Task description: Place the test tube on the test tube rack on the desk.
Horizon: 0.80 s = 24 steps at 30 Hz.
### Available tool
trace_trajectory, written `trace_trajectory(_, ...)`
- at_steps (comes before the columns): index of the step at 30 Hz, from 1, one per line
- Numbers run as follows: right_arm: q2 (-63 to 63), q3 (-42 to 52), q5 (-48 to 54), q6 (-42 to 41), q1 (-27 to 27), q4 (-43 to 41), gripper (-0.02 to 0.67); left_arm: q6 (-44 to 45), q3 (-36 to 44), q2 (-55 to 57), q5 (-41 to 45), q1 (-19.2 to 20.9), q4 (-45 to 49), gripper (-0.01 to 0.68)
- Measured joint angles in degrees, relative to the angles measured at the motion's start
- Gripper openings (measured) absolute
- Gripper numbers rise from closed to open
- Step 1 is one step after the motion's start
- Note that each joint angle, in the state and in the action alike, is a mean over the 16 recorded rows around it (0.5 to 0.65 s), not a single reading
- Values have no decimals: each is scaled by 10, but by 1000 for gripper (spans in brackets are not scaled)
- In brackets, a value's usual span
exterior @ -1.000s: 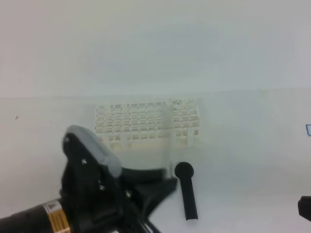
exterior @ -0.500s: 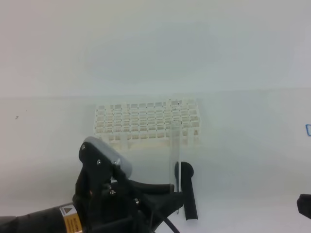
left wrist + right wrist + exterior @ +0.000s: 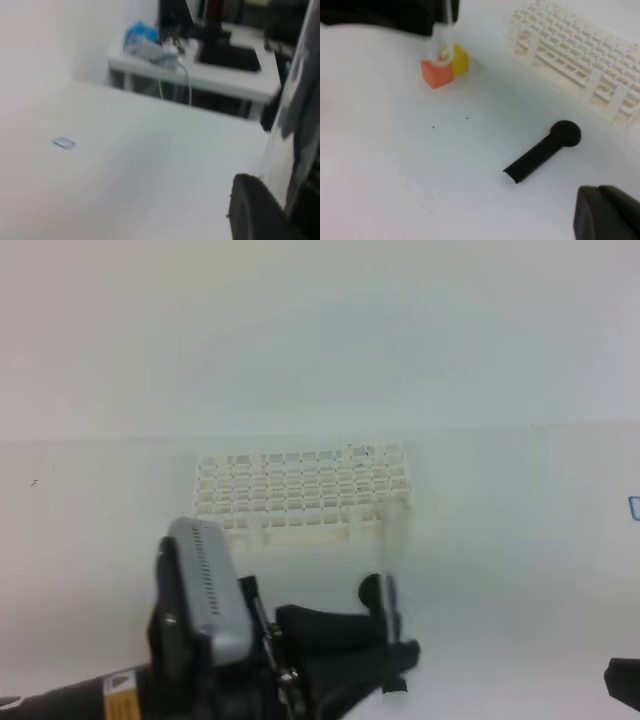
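The test tube [image 3: 393, 550] is a faint clear tube standing about upright in front of the right end of the white test tube rack [image 3: 300, 485]. My left gripper [image 3: 395, 645] is shut on its lower part, low over the desk [image 3: 500, 570]. In the right wrist view the test tube [image 3: 449, 25] hangs down from that black gripper over the coloured cubes, well left of the rack [image 3: 580, 50]. The left wrist view shows the test tube [image 3: 274, 160] as a pale strip beside one dark finger [image 3: 255, 215]. My right gripper [image 3: 607, 212] is shut and holds nothing.
A black round-headed stick [image 3: 545, 150] lies on the desk in front of the rack, partly hidden behind the left gripper in the high view. An orange cube [image 3: 436, 73] and a yellow cube [image 3: 460, 60] sit together to its left.
The left gripper has turned and shifted right with the test tube, from in front of the rack's right part to just past its right end. The right gripper has stayed put.
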Motion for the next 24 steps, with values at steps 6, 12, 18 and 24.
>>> trace_trajectory(6, 0, 18, -8, -104, 0, 101, -1, 59, 48, 47, -100, 38, -48, 87)
trace_trajectory(12, 10, 34, -7, -264, 0, 273, -1, 94, 80, 110, -154, 67, -39, 94)
trace_trajectory(18, 47, 42, 18, -412, 0, 437, 23, 104, 74, 152, -165, 70, 35, 81)
trace_trajectory(24, 109, 39, 60, -492, 0, 526, 142, 108, 59, 169, -172, 71, 77, 67)
